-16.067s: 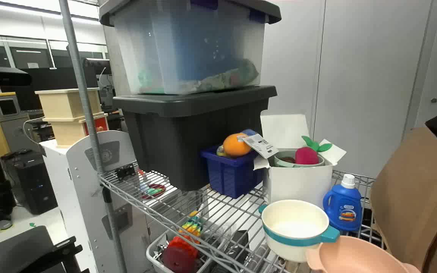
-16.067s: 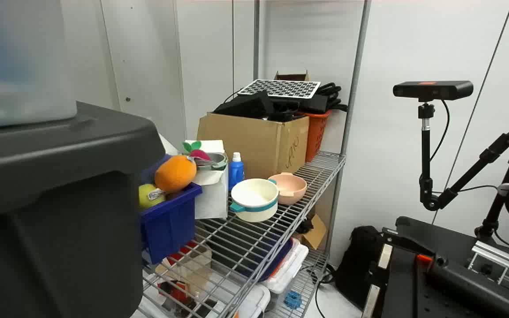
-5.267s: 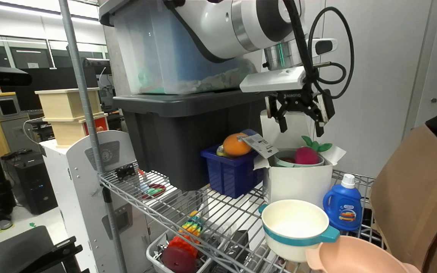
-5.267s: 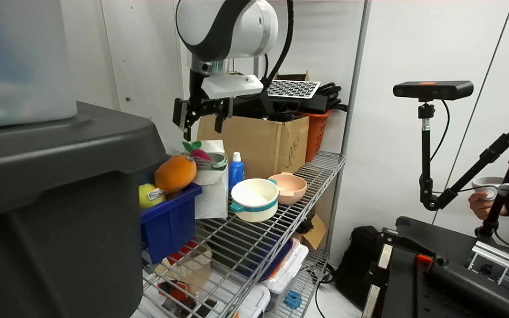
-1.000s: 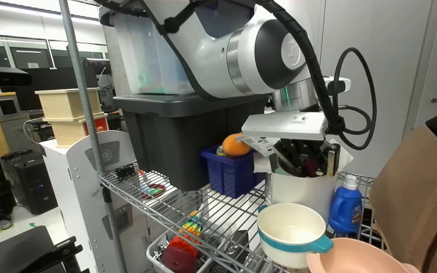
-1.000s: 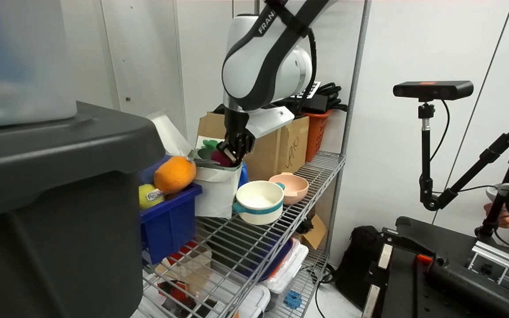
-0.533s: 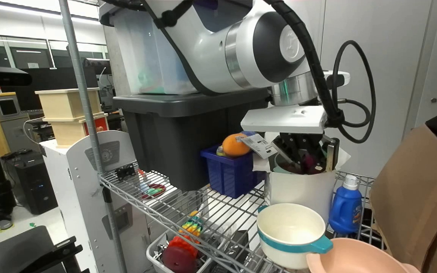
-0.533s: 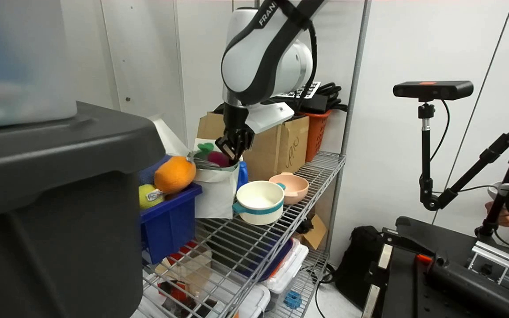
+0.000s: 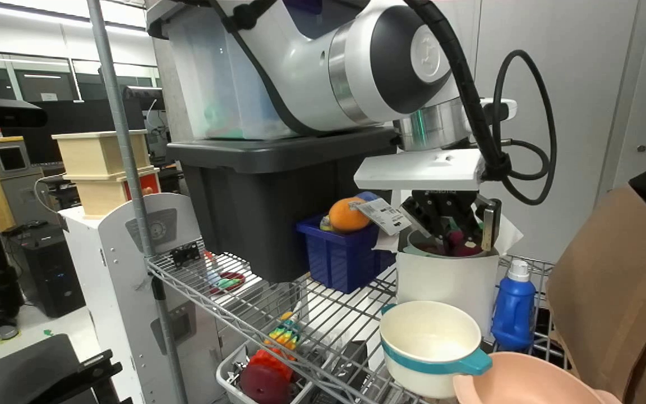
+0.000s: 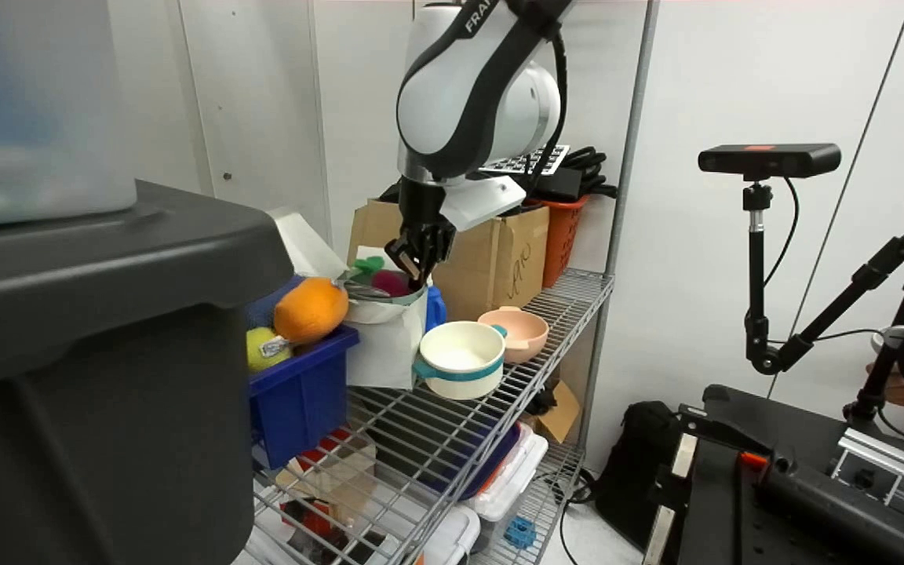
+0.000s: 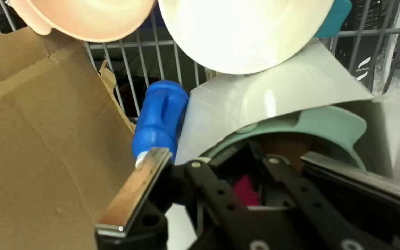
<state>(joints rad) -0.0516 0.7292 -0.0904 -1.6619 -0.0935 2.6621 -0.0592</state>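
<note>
While the gripper (image 9: pixel 460 240) rises slightly at the mouth of the white carton (image 9: pixel 441 280), we see the leafy magenta toy (image 10: pixel 391 283) inside, in the pale-green pot (image 11: pixel 332 121), not lifted clear; whether the gripper is closed on it, we cannot tell.

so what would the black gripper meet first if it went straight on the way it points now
Most likely the round magenta plush toy: the gripper points down at it, and magenta shows through the gripper in the wrist view. Depth is unclear, and they may already touch.
</note>
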